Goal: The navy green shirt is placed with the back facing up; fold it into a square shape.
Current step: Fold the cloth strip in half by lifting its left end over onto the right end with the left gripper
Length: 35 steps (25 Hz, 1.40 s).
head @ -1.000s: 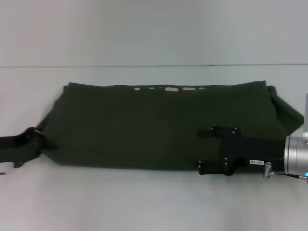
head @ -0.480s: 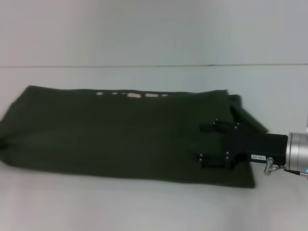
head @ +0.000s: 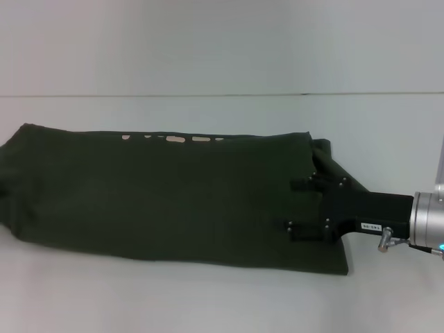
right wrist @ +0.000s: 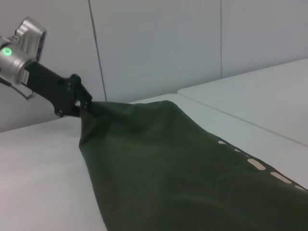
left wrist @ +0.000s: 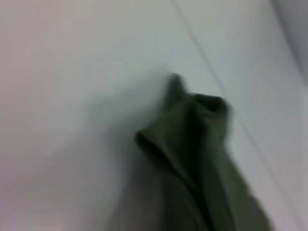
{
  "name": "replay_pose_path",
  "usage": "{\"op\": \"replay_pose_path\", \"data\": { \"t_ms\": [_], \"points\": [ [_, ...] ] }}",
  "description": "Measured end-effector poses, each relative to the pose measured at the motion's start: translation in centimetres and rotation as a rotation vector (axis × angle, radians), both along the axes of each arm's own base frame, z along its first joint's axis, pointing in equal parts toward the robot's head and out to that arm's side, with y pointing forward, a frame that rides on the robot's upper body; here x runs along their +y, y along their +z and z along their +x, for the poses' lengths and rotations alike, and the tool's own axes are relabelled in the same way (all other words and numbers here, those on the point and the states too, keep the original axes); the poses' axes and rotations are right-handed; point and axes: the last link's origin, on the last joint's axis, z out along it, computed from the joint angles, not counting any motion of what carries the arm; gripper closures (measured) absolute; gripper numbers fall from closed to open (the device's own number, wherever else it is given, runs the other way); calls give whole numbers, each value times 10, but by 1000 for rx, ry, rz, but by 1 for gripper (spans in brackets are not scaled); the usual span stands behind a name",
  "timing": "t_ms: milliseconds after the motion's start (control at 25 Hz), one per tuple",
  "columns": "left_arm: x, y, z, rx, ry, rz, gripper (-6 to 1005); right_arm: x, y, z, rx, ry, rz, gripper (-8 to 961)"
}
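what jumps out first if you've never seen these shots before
A long dark green shirt folded into a band stretches across the white table, with bits of cream lettering peeking out along its far edge. The right claw sits over the shirt's right end. In the right wrist view the left claw grips the other end.

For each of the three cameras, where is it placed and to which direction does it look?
Head view: from the robot's head, looking forward and down at the navy green shirt on the white table; the right gripper shows over the shirt's right end.
Left wrist view: on the left wrist, close on a bunched shirt end; no own fingers show.
Right wrist view: on the right wrist, looking along the shirt toward the left gripper at its far end.
All three share the shirt.
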Motion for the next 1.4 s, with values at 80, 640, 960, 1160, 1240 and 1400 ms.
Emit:
{"op": "replay_pose_path", "data": {
  "t_ms": [80,640,960,1160,1240,1400],
  "points": [
    [7,-1,15,-43,-58,-2,962,0,0,3,-4,-13,8,23],
    [77,-77,186,-262,-594,-151,961,-14,1,25,-14,-79,24,23],
    [75,-200,237,-231,-668,-289,961,-31,19,53,27,-174,91,22],
    [56,-240,232,-247,-639,-278,960,-38,29,66,47,-228,135,22],
    [55,-242,230,-266,-623,-257,960,-39,31,68,48,-233,145,23],
    [53,-239,229,-304,-620,-229,960,-37,34,69,49,-238,160,23]
  ]
}}
